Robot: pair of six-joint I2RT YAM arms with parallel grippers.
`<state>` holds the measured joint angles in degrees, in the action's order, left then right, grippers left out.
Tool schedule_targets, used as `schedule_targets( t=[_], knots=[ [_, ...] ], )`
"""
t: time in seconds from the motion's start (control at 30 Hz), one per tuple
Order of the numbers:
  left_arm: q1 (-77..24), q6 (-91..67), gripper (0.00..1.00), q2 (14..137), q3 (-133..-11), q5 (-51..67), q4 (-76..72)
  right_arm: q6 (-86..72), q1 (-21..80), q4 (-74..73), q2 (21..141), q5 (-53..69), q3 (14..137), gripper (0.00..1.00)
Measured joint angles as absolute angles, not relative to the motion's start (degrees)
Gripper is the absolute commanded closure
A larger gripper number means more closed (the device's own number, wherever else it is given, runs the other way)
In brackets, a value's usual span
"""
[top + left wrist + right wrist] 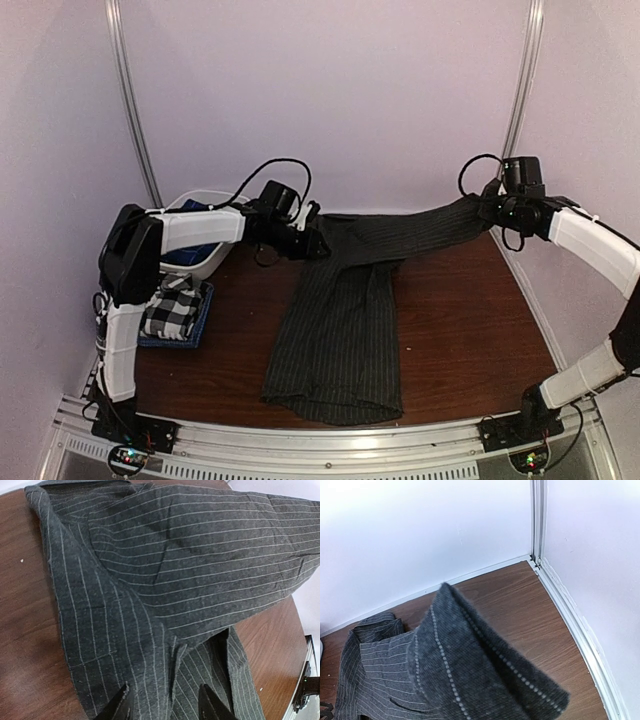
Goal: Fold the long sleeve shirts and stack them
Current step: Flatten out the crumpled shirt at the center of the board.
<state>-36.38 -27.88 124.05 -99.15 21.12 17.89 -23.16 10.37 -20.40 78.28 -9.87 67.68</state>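
Note:
The dark charcoal pinstriped shirt [340, 330] lies across the brown table, its body running toward the front edge. One sleeve [430, 228] is stretched to the back right and lifted off the table, and my right gripper [492, 210] is shut on its end. In the right wrist view the cuff [470, 670] fills the foreground and hides the fingers. My left gripper [312, 242] sits at the shirt's left shoulder. It is open, its fingertips [119, 706] apart just over the striped cloth [150, 605]. The black-and-white checked shirt [170, 308] lies folded on a folded blue one [204, 318] at the left.
A white bin [205, 262] with something blue inside stands at the back left, behind the left arm. Pale walls with metal rails [520, 100] close off the back and the sides. The table's right back corner [535, 562] is near the right gripper.

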Motion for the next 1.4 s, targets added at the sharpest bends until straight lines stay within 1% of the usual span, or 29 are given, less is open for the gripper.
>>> schedule_targets(
  t=[0.2,0.23,0.33,0.43,0.57,0.67,0.83,0.97,1.1,1.17,1.23,1.27,1.4],
  knots=[
    [-36.38,-28.69,0.55,125.73,-99.57,20.88,17.93,-22.41,11.18,-19.14,78.48,-1.89,67.66,1.0],
    [-36.38,-28.69,0.54,125.69,-99.59,21.04,17.8,-22.39,12.08,-18.39,78.76,-0.43,67.68,1.0],
    [-36.4,-28.67,0.49,125.56,-99.5,21.98,17.41,-22.5,16.03,-16.43,81.14,4.14,68.51,0.95],
    [-36.45,-28.64,0.46,124.4,-98.63,23.51,16.19,-23.05,20.36,-14.9,85.3,7.7,70.54,0.95],
    [-36.69,-28.69,0.43,121.97,-97.06,26.44,13.89,-24.84,25.45,-12.12,90.5,12.23,72.34,0.93],
    [-36.97,-29.39,0.41,119.63,-94.43,29.69,9.85,-26.83,28.36,-10.26,93.82,16.19,73.93,0.93],
    [-37.47,-31.97,0.33,116.2,-87.2,34.22,1.61,-30.06,31.4,-6.68,98.5,20.73,76.29,0.93],
    [-37.76,-33.69,0.29,115.35,-82.87,35.62,-3.18,-32.88,33.19,-3.86,101.47,24.45,77.36,0.93],
    [-37.95,-35.2,0.29,115.35,-81.38,36.05,-5.96,-34.48,34.63,-2.52,103.74,26.5,78.61,0.92],
    [-37.98,-35.55,0.32,115.31,-81.38,36.01,-7.22,-34.96,35.07,-1.69,104.09,27.22,78.63,0.92],
    [-37.98,-35.97,0.43,115.28,-81.41,35.97,-8.16,-35.29,35.38,-1.3,104.16,27.59,78.65,0.91],
    [-37.98,-36.14,0.49,115.28,-81.41,35.75,-8.56,-35.4,35.42,-1.08,104.16,27.83,78.65,0.9],
    [-37.98,-36.8,0.9,115.28,-81.49,34.28,-9.37,-35.75,35.66,-0.43,104.16,28.32,78.74,0.81]
  ],
)
